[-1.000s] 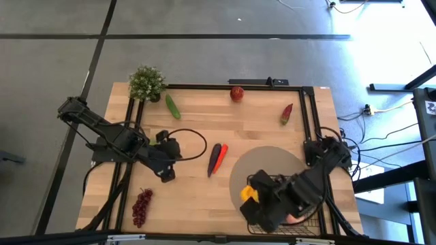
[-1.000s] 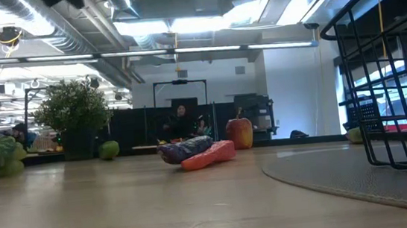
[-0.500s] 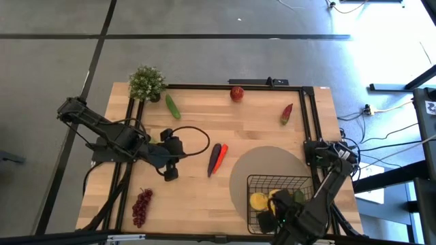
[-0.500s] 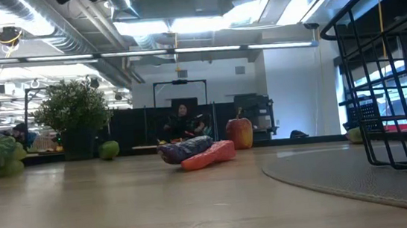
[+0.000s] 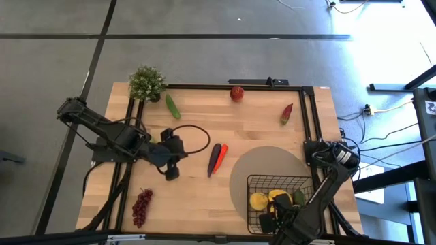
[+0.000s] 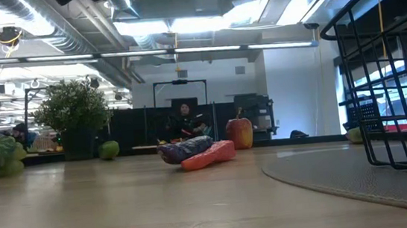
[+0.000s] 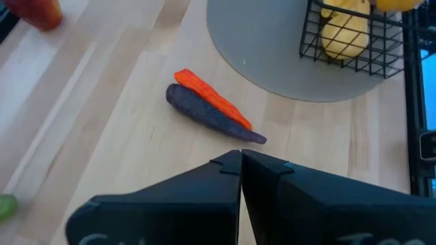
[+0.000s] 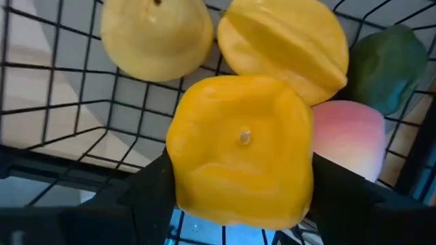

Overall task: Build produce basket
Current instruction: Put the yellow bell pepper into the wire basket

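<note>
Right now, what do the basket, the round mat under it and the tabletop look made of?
Basket: black wire mesh, likely coated metal; thin bars in an open grid.
Round mat: flat grey disc, matte, no weave visible; rubber, felt or plastic, cannot tell which.
Tabletop: pale wood, butcher-block look; parallel plank seams and grain, low sheen.

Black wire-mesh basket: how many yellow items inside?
3: round yellow pear, ridged yellow star fruit beside it, and blocky yellow pepper gripped by the right gripper over them. More may be hidden.

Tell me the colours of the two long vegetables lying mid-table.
One orange-red, one dark purple, side by side; the left wrist view shows them best.
</note>
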You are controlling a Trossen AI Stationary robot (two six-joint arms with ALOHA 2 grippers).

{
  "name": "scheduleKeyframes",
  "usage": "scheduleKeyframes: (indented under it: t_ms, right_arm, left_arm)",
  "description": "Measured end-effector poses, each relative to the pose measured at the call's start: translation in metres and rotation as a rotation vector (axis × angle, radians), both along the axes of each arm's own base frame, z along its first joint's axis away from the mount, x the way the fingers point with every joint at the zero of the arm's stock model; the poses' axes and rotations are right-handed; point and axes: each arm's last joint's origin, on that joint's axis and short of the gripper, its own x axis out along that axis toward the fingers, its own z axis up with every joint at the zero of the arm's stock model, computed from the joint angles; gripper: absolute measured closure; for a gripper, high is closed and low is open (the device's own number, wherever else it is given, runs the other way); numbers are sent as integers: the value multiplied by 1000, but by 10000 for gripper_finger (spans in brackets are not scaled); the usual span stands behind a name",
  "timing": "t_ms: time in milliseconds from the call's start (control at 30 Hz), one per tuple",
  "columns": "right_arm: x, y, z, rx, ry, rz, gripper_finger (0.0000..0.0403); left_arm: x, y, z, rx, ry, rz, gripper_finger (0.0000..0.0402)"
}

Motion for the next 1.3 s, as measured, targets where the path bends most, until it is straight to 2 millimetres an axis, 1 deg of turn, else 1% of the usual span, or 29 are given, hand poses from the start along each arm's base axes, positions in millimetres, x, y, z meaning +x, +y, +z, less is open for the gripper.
scheduleKeyframes:
  t_ms: [200, 467, 667, 1067, 1133, 1300]
  right_arm:
    - [2, -1, -6, 0, 0, -2, 135]
    - [3, -1, -5, -4, -17, 6, 110]
    - [4, 0, -5, 12, -32, 13, 108]
    - [6, 2, -5, 28, -44, 19, 107]
    - [6, 2, -5, 28, -44, 19, 107]
    - [6, 2, -5, 28, -44, 22, 107]
  left_arm:
    - [2, 5, 0, -8, -2, 29, 401]
    - [3, 8, 0, -7, -1, 42, 401]
    - [3, 8, 0, -18, 15, 1, 401]
    - [4, 9, 0, -17, 16, -7, 401]
    - [7, 9, 2, -22, -8, -29, 401]
    - [17, 8, 9, -54, -90, -177, 401]
